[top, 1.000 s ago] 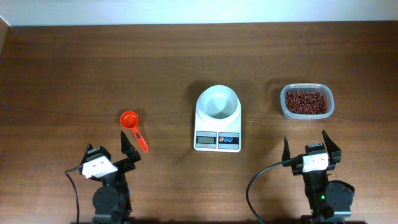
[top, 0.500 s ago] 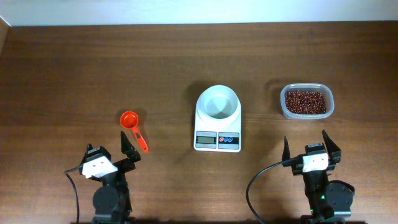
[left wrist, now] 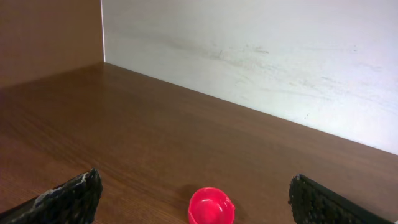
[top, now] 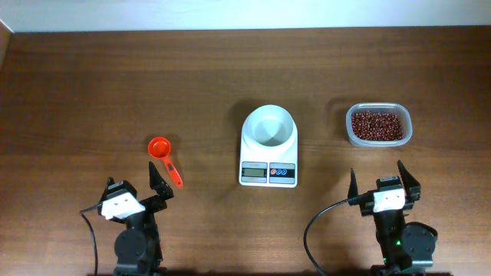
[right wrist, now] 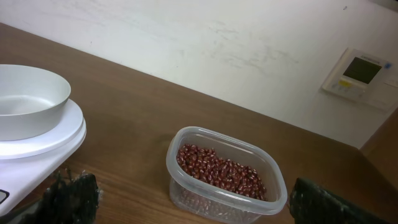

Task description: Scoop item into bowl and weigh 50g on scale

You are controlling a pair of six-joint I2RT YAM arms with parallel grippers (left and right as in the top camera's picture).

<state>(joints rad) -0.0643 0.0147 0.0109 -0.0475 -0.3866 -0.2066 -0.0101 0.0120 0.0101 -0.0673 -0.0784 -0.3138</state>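
Standing spread wide with nothing between its black fingers, the left pincer [top: 132,178] hangs above the near left part of the brown wooden worktop [top: 92,84]. An orange-red plastic measuring scoop [top: 164,157] lies just ahead of it, round cup away from the arm and handle slanting back towards the pincer's inner finger, close to it but apart. In the left wrist view the cup [left wrist: 211,207] shows between the two fingertips.

The right pincer [top: 376,170] is likewise fully spread and holds nothing, at the near right. Ahead of it sits a clear rounded-rectangular plastic container [top: 349,129] holding the dark reddish-brown beans [top: 377,125] in a loose layer. The right wrist view shows the container [right wrist: 186,186] between its fingers, apart from both.

At the middle of the worktop stands the white digital kitchen scale [top: 268,174], its grey display and buttons facing the arms; the reading is too small to tell. The small round white bowl [top: 268,126] rests upright on the scale's platform, well apart from the container to its right.
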